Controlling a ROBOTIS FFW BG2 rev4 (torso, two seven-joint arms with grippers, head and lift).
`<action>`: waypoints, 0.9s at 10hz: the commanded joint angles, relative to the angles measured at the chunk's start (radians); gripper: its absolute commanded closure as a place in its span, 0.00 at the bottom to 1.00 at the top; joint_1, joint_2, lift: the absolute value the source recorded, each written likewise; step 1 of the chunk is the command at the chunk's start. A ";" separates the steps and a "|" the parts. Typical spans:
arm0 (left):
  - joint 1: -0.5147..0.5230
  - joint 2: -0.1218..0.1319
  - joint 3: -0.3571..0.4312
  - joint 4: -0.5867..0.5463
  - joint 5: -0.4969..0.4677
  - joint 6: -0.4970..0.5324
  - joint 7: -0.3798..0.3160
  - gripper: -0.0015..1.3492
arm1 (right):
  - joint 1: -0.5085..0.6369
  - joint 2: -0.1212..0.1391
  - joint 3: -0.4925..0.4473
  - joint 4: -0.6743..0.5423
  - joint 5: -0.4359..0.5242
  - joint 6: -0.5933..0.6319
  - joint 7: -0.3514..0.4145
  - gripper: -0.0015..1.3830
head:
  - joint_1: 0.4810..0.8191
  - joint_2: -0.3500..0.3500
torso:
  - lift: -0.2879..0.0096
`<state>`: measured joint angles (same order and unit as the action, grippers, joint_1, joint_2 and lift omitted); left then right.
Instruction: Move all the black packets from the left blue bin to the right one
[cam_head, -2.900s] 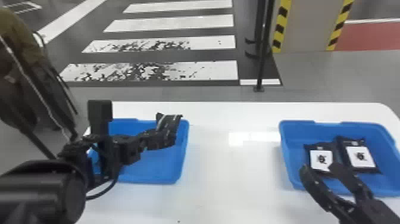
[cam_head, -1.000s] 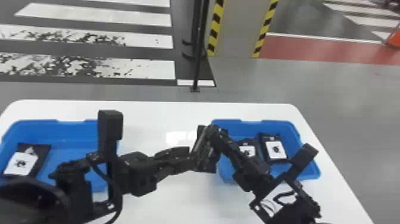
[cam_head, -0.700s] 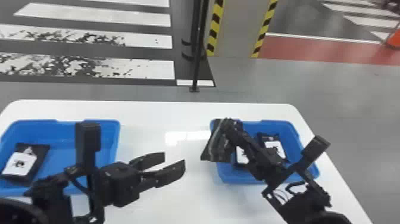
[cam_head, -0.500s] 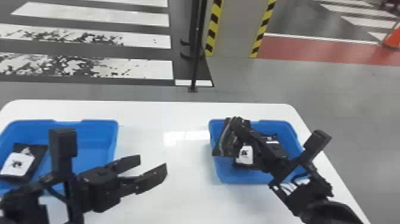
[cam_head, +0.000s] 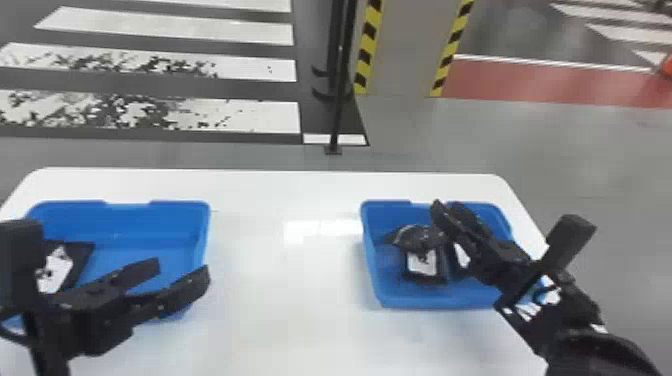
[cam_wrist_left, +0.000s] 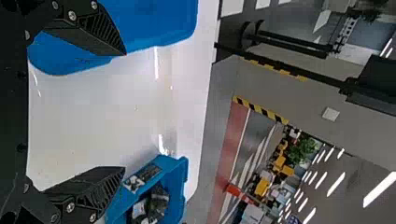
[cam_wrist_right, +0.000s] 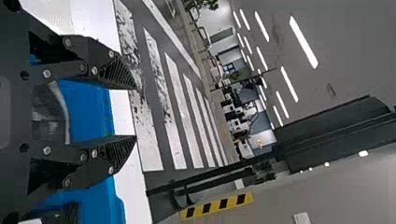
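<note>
Black flat packets (cam_head: 422, 264) lie in the right blue plastic bin (cam_head: 425, 301), another packet (cam_head: 56, 270) in the left blue plastic bin (cam_head: 160, 222). Left gripper (cam_head: 181, 270) and right gripper (cam_wrist_right: 135, 112) gape empty; the right should rise clear before swinging away.

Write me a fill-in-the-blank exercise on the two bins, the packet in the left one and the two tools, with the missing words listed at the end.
The left bin and the right bin are both coloured ____.
The label on the packet in the left bin is mostly ____.
The left tool is not shut but ____.
Of the two bins, the right tool is over the ____ one.

Missing words: blue; white; open; right
</note>
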<state>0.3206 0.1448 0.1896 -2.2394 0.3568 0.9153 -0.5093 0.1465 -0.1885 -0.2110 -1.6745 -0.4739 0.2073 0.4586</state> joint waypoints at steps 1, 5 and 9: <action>-0.002 -0.004 0.072 -0.003 -0.058 0.012 0.000 0.13 | 0.064 0.009 -0.002 -0.062 0.047 -0.065 0.000 0.07 | 0.63 0.30 | 0.50; -0.053 -0.016 0.217 0.005 -0.225 0.079 0.017 0.13 | 0.357 0.087 0.002 -0.391 0.155 -0.151 -0.046 0.09 | 0.63 0.55 | 0.50; -0.156 0.004 0.251 0.113 -0.329 0.118 0.031 0.13 | 0.555 0.124 0.028 -0.563 0.151 -0.144 -0.069 0.09 | 0.63 0.75 | 0.50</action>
<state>0.1800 0.1433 0.4424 -2.1450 0.0432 1.0285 -0.4776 0.6757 -0.0671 -0.1898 -2.2178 -0.3140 0.0607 0.3904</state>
